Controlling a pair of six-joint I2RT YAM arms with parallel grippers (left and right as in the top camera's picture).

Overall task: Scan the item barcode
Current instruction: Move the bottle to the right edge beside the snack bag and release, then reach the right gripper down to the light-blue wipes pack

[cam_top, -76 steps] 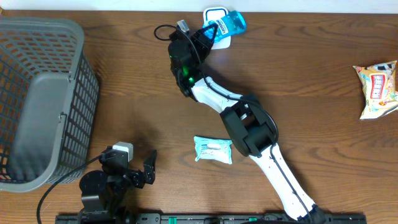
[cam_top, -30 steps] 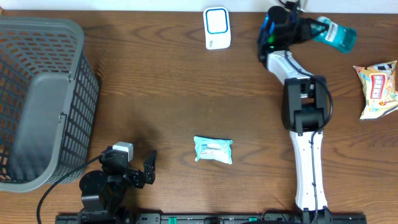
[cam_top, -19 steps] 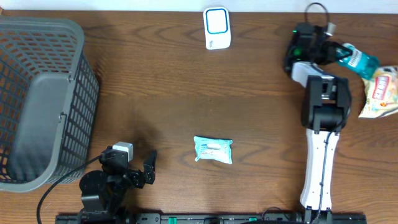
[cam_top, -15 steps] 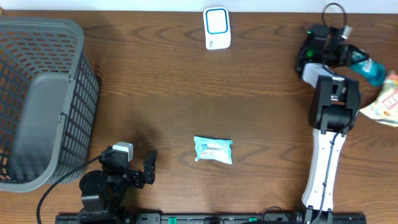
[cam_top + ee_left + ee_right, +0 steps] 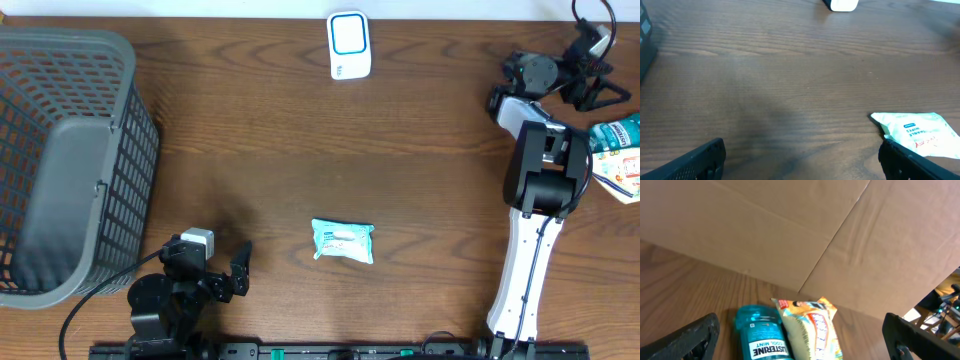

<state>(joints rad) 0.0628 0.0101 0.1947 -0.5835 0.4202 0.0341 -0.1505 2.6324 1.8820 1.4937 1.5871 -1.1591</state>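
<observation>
Overhead view: the left gripper [image 5: 801,162] stays parked at the near edge of the table [image 5: 250,150] with its jaws wide apart and empty. The wipes pack [image 5: 343,241] lies unmoved nearby. Farther out on the right, the right gripper [image 5: 606,74] has let go of the Listerine mouthwash bottle [image 5: 615,133], which it carried over from the scanner [image 5: 349,44]. Its jaws now stand spread and empty, and the bottle lies against the snack bag [image 5: 625,172].
</observation>
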